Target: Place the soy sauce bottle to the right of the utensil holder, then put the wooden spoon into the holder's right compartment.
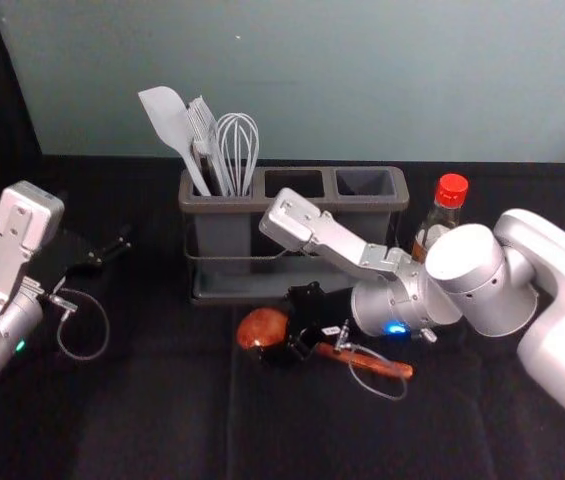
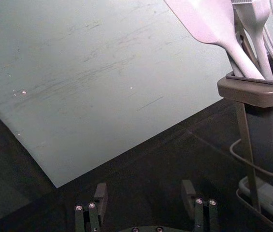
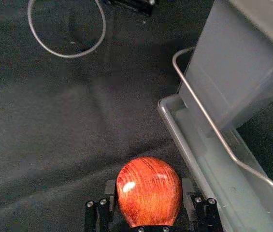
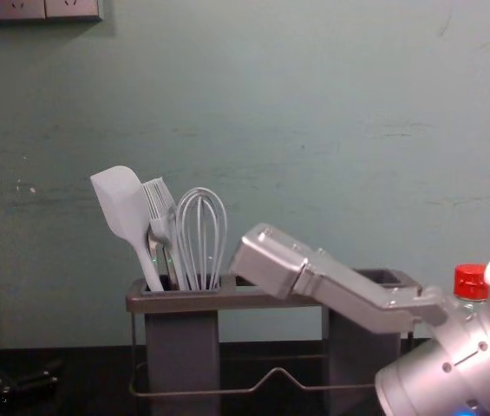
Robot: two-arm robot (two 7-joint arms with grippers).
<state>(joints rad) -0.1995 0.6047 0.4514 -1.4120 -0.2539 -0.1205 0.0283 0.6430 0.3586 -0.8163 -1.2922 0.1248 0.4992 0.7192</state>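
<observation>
The soy sauce bottle (image 1: pixel 440 215), red-capped (image 4: pixel 470 282), stands right of the utensil holder (image 1: pixel 224 204), partly behind my right arm. The wooden spoon (image 1: pixel 264 328) lies on the table in front of the holder, bowl to the left, handle to the right. Over the spoon near its bowl is my right gripper (image 1: pixel 296 325). In the right wrist view, the right gripper (image 3: pixel 149 195) is closed, its fingers gripping either side of the spoon's bowl (image 3: pixel 149 191). My left gripper (image 1: pixel 115 252) hangs idle left of the holder; in its wrist view the left gripper (image 2: pixel 145 195) stands open and empty.
A white spatula (image 1: pixel 169 122), a brush and a whisk (image 1: pixel 238 150) stand in the holder's left compartment. Its middle and right compartments (image 1: pixel 365 183) hold nothing visible. My right forearm crosses before the holder's right part. A pale wall (image 4: pixel 314 130) rises behind the black-covered table (image 1: pixel 142 420).
</observation>
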